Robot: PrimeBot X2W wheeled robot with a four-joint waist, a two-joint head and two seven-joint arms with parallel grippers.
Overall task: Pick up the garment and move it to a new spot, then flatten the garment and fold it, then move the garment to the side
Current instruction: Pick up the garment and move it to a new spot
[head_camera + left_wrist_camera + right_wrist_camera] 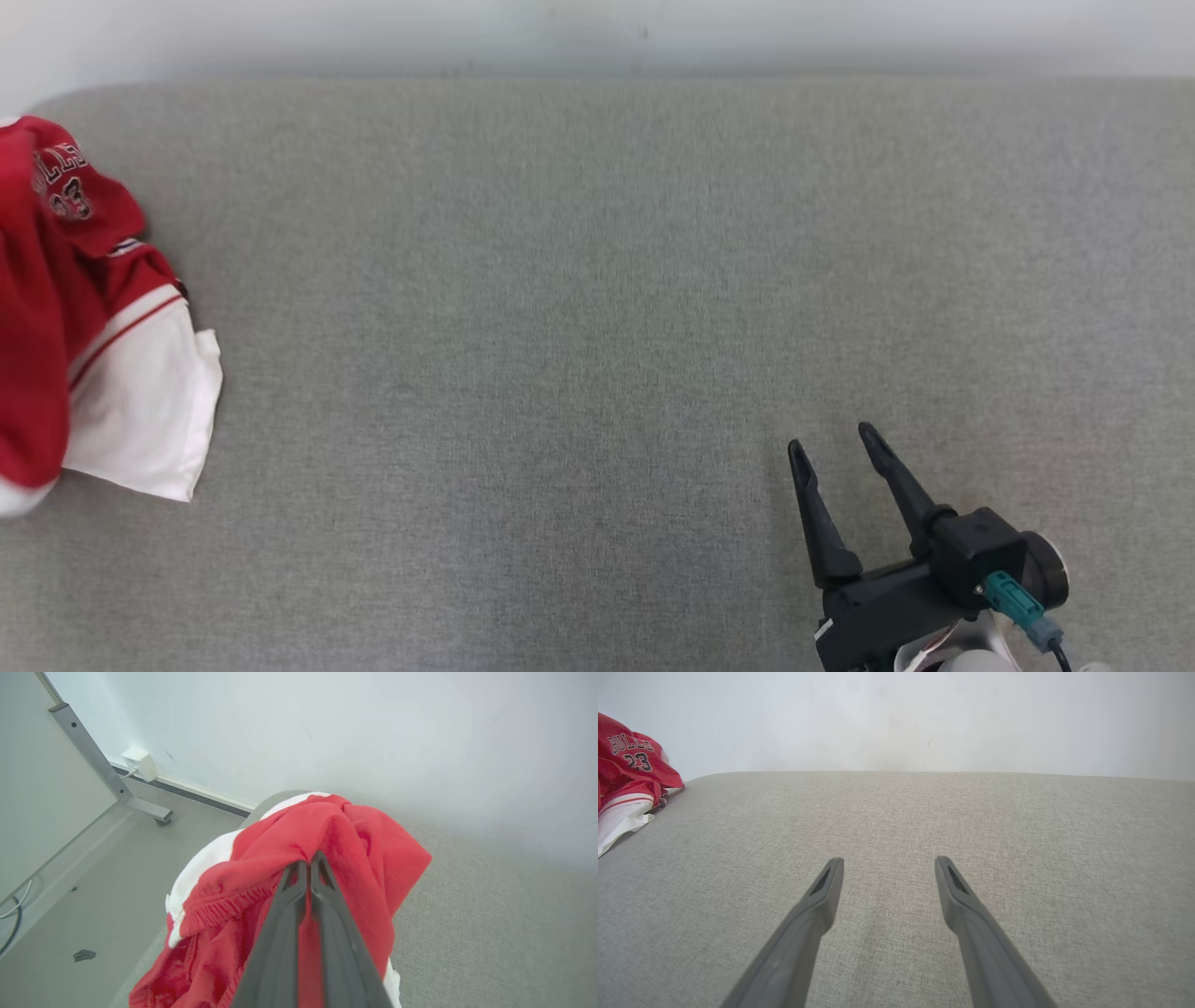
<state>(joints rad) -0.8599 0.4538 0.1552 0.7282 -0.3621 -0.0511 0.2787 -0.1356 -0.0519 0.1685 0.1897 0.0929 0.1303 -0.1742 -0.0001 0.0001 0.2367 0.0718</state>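
Left gripper (309, 857) fingers closed tight, pinching red-and-white garment (369, 858) at left edge of desk (560, 327). Right gripper (831, 437) fingers spread open, empty, over desk, well apart from garment.

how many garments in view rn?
1. The red-and-white garment sits bunched at the far left edge of the grey surface, the left tool shut on its red fabric. Anything beneath it would be hidden.
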